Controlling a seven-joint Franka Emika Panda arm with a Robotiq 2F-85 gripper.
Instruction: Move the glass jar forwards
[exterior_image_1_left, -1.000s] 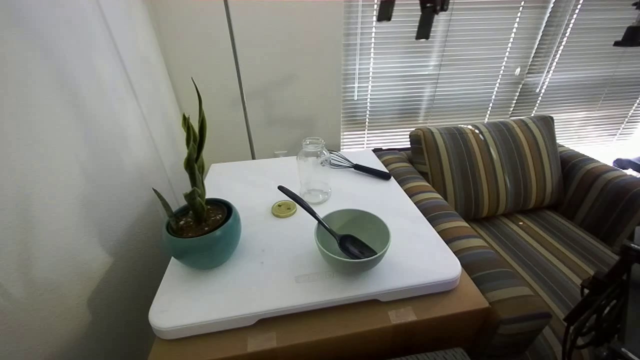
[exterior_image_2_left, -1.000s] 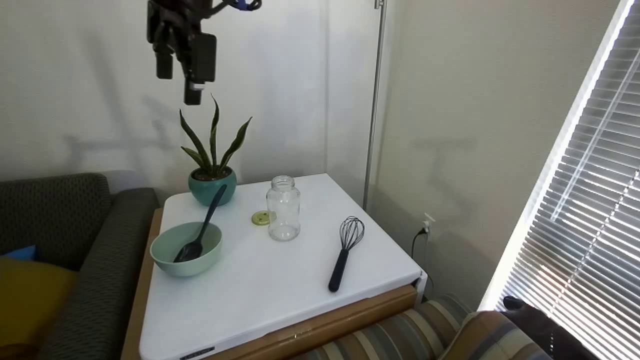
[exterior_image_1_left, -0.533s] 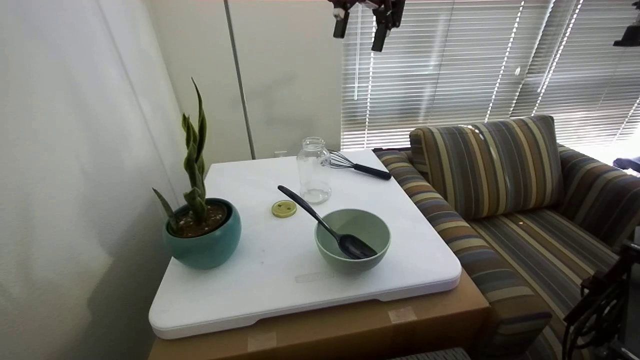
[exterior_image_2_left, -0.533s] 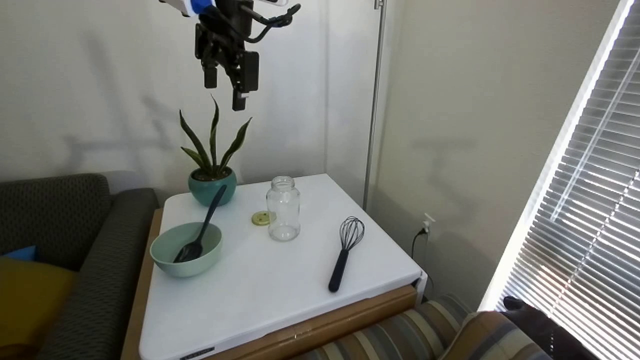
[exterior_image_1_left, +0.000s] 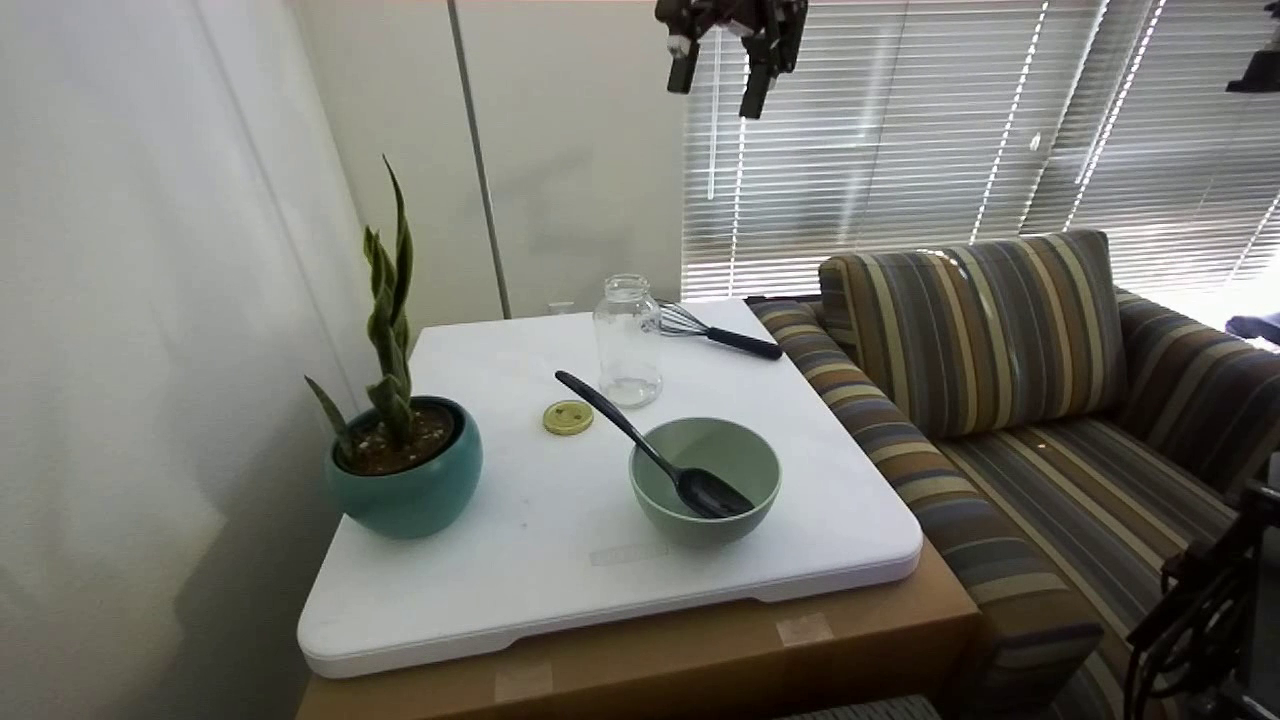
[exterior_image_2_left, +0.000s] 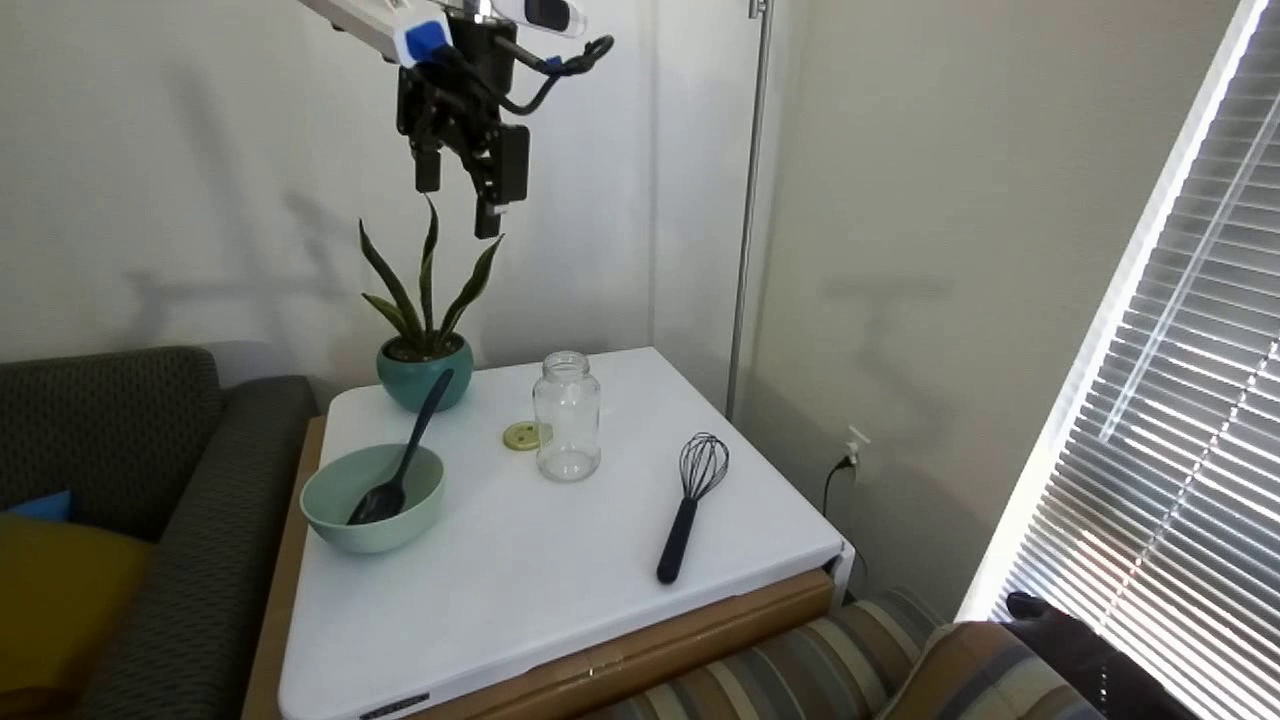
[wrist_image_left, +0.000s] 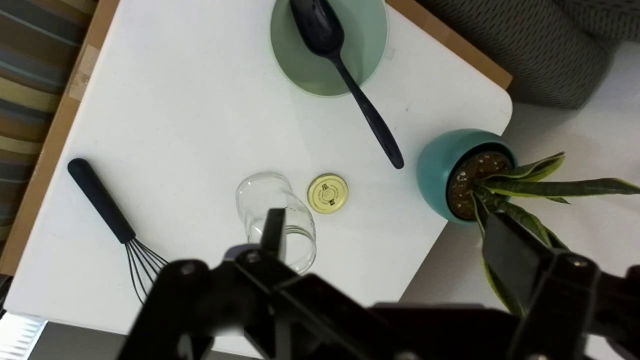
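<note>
The clear glass jar (exterior_image_1_left: 628, 345) stands upright and lidless on the white table, in both exterior views (exterior_image_2_left: 567, 420). A yellow-gold lid (exterior_image_1_left: 568, 417) lies flat beside it. My gripper (exterior_image_1_left: 719, 90) is open and empty, high above the table. In an exterior view the gripper (exterior_image_2_left: 458, 205) shows above and left of the jar, in front of the wall over the plant. In the wrist view the jar (wrist_image_left: 267, 192) lies behind the left finger of the open gripper (wrist_image_left: 395, 240), which hides part of it.
A pale green bowl (exterior_image_1_left: 740, 450) with a black spoon (exterior_image_1_left: 605, 405) stands near the jar. A whisk (exterior_image_2_left: 678, 535) lies on the white table (exterior_image_2_left: 520, 600). A teal pot (exterior_image_1_left: 405, 495) with a tall plant (exterior_image_1_left: 393, 330) stands at the table's edge by the wall.
My gripper has moved sideways, leftward in an exterior view and rightward in an exterior view, and then come down a little. It stays open. The jar has not moved.
</note>
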